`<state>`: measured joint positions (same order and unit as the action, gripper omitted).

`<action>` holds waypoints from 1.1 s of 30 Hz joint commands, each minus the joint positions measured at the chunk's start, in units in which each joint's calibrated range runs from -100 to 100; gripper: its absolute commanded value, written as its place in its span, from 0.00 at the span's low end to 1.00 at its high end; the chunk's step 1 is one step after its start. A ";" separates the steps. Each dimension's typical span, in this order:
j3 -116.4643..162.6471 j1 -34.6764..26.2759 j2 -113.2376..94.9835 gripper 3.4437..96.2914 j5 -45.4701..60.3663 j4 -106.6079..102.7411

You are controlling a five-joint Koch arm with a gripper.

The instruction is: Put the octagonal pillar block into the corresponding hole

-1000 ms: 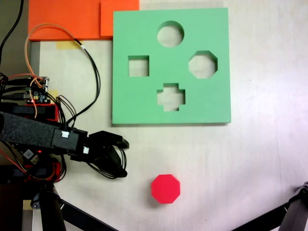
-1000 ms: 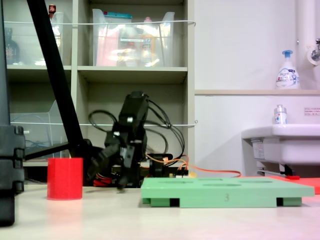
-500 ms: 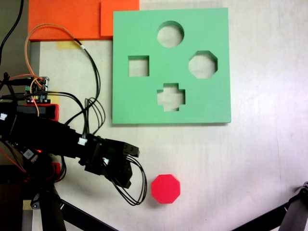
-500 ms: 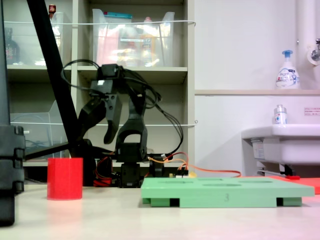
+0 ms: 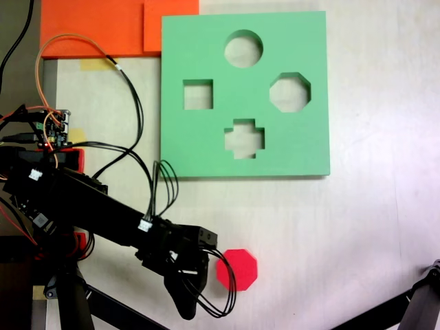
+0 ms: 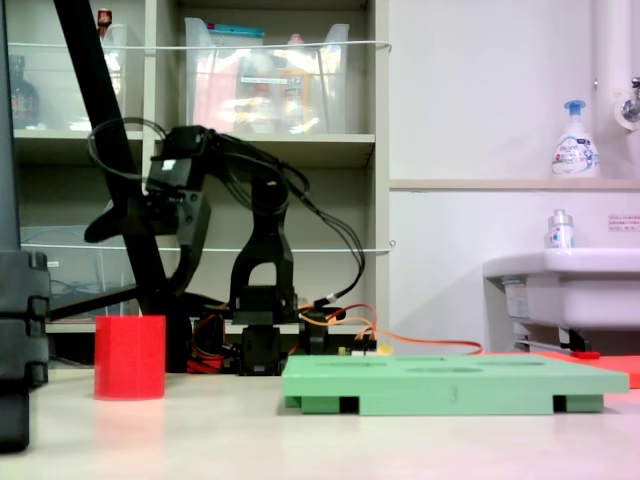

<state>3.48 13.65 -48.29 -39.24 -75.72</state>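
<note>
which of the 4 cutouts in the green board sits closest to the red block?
The cross-shaped cutout. In the first exterior view it lies lowest on the green board, nearest the edge facing the red block; the square, round and octagonal cutouts lie farther up.

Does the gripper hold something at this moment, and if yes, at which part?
Nothing is held. In the second exterior view the gripper hangs open, well above the red block, which stands alone on the table.
</note>
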 commanded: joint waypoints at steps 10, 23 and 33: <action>-11.75 -2.10 10.72 0.92 0.29 7.40; -11.55 -3.22 16.03 0.92 -0.39 8.08; -10.06 -2.30 22.45 0.92 0.39 9.23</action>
<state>-4.26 11.21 -25.58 -39.49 -69.95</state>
